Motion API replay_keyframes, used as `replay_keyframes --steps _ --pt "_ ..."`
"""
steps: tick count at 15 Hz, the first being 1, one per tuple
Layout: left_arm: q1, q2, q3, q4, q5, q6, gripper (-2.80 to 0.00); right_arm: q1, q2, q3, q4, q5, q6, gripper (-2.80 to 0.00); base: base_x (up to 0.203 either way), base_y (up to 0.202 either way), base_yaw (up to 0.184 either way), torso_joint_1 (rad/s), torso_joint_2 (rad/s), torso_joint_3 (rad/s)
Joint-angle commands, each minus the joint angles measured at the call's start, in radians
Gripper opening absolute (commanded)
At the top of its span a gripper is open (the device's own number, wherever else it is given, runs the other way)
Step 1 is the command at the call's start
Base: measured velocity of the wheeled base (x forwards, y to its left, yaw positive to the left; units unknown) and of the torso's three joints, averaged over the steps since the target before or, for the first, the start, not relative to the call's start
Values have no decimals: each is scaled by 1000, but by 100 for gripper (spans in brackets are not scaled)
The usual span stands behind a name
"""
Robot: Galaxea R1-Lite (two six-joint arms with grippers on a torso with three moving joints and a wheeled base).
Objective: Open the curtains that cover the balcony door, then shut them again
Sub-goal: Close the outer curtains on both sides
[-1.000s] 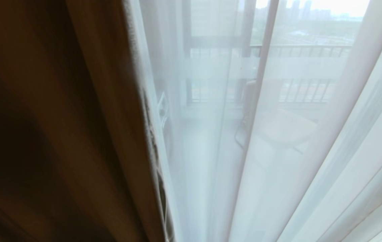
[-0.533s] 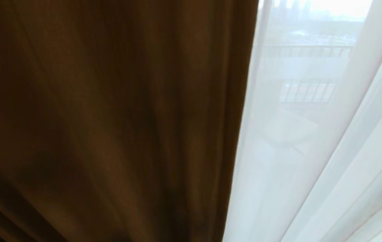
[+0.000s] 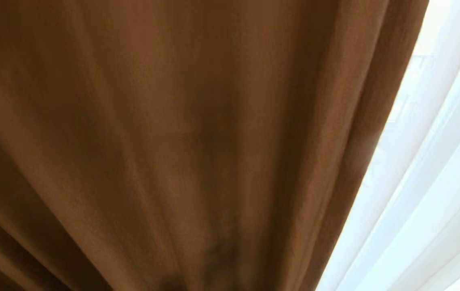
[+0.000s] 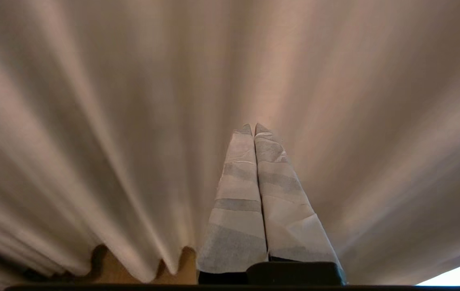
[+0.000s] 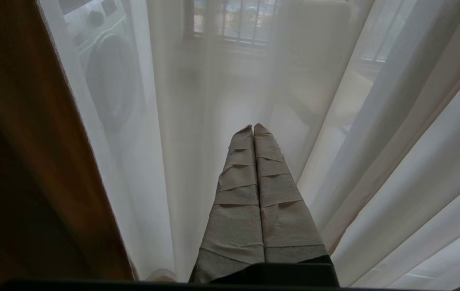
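We see the thick brown curtains (image 3: 173, 133) filling almost all of the head view, with the thin white layer (image 3: 432, 194) only at the right edge. Our left gripper (image 4: 253, 128) points at cream folds, fingers pressed together, holding nothing. Our right gripper (image 5: 253, 129) (also pinched closed and empty) faces the see-through layer, with a washing machine (image 5: 104, 68) dimly behind it.

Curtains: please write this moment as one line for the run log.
opaque curtain: covers most of head view | sheer curtain: strip visible at right | left claw: shut, empty, facing opaque folds | right claw: shut, empty, facing sheer
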Motion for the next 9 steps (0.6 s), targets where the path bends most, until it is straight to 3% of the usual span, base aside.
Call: replay_keyframes --steps 1,3,9 --pt "7 -92 6 2 -1 0 -280 0 0 0 0 1 -1 -280 0 0 0 0 0 0" --pt "5 -173 7 4 -3 0 -280 0 0 0 0 1 -1 -280 0 0 0 0 0 0" --pt "4 -177 7 5 -3 5 -280 0 0 0 0 1 -1 -280 0 0 0 0 0 0"
